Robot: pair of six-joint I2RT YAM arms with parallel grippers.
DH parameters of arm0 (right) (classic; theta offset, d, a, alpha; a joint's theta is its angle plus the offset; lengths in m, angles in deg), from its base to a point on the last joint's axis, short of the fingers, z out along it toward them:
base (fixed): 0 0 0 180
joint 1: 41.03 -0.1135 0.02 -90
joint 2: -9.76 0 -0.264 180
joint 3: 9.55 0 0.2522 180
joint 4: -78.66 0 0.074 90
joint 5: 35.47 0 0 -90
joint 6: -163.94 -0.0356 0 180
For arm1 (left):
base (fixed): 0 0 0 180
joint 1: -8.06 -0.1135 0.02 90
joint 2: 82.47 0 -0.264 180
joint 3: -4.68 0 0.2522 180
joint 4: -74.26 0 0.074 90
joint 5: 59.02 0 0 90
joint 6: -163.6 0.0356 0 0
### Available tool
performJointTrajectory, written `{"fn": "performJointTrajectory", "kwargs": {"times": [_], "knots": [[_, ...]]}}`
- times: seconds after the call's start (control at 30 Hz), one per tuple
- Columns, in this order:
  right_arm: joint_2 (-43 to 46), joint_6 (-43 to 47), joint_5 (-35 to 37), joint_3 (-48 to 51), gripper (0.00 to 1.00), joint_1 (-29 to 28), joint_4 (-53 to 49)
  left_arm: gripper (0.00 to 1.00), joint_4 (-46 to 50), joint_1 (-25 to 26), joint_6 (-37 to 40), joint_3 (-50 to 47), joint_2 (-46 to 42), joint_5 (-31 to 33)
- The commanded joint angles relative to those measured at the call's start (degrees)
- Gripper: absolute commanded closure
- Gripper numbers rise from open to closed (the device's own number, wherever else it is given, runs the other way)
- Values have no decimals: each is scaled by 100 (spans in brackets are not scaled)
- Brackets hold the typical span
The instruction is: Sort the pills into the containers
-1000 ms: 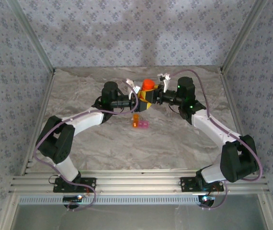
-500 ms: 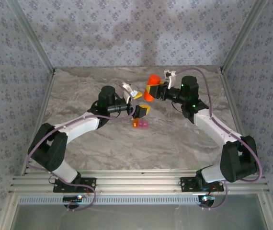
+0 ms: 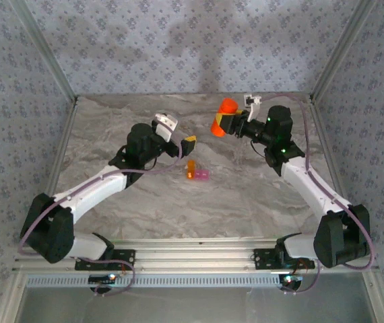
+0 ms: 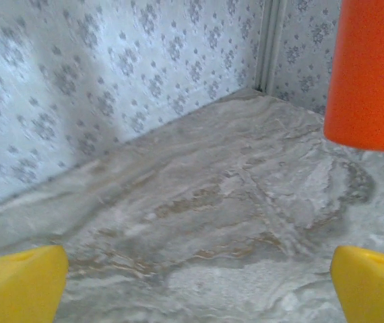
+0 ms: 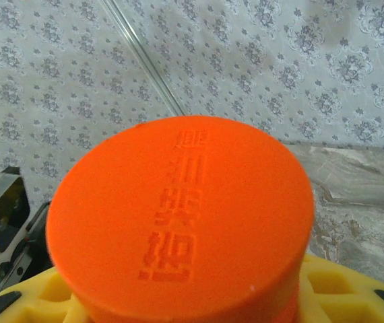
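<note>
The containers [image 3: 197, 172], a tiny joined orange and pink pair, lie on the marble table near its middle. My left gripper [image 3: 184, 145] hovers open high above the table, behind and left of them, its yellow fingertips [image 4: 17, 286] wide apart with bare table between them. My right gripper [image 3: 232, 122] is shut on an orange-red cylindrical bottle [image 3: 224, 116], held tilted in the air at the back right. In the left wrist view that bottle [image 4: 374, 74] hangs at the upper right. Its flat embossed end [image 5: 178, 222] faces the right wrist camera, with yellow pads [image 5: 333, 289] against its sides. The pills are hidden.
The marble table [image 3: 178, 208] is fenced by patterned walls, with metal corner posts [image 3: 44, 54] at the back left and right. An aluminium rail [image 3: 192, 256] runs along the near edge, where both arm bases stand.
My left gripper opened, let go of the bottle and drew back to the left. My right gripper carried the bottle up and to the right, away from the left one.
</note>
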State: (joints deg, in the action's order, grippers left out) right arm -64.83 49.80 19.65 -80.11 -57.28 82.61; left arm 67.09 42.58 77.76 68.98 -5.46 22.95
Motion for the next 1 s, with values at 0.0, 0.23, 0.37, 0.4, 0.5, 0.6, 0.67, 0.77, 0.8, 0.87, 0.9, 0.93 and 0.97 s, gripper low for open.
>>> {"fn": "performJointTrajectory", "kwargs": {"times": [0.0, 0.23, 0.37, 0.4, 0.5, 0.6, 0.67, 0.77, 0.8, 0.87, 0.9, 0.93, 0.97], "knots": [[215, 108, -9, 28, 83, 40, -92, 1, -403, 11, 998, -238, -251, 494], [336, 126, -44, 46, 83, 43, -176, 1, -873, -23, 2114, -345, -146, 1259], [341, 151, -58, 38, 83, 46, -207, 1, -871, -273, 2022, -213, -32, 1421], [342, 157, -53, 28, 83, 55, -213, 1, -751, -379, 1823, -129, -6, 1399], [334, 185, -63, 11, 83, 69, -233, 1, 54, -770, 1074, 343, 95, 1409], [315, 208, -81, -15, 83, 83, -242, 1, 826, -1044, 715, 890, 365, 1651], [274, 247, -94, -46, 83, 94, -264, 1, 754, -1099, 773, 961, 488, 1693], [222, 285, -114, -77, 83, 120, -260, 1, 42, -1106, 714, 738, 543, 1752], [204, 290, -116, -88, 83, 123, -244, 1, -172, -1107, 660, 678, 550, 1782], [178, 292, -125, -98, 83, 142, -199, 1, -447, -1121, 525, 660, 607, 1806], [164, 302, -127, -105, 83, 157, -190, 1, -450, -1124, 407, 730, 668, 1894], [149, 309, -140, -117, 83, 154, -173, 1, -297, -1141, 265, 876, 727, 1958], [135, 322, -150, -136, 83, 157, -178, 1, -118, -1169, 149, 1053, 800, 1928]]}}
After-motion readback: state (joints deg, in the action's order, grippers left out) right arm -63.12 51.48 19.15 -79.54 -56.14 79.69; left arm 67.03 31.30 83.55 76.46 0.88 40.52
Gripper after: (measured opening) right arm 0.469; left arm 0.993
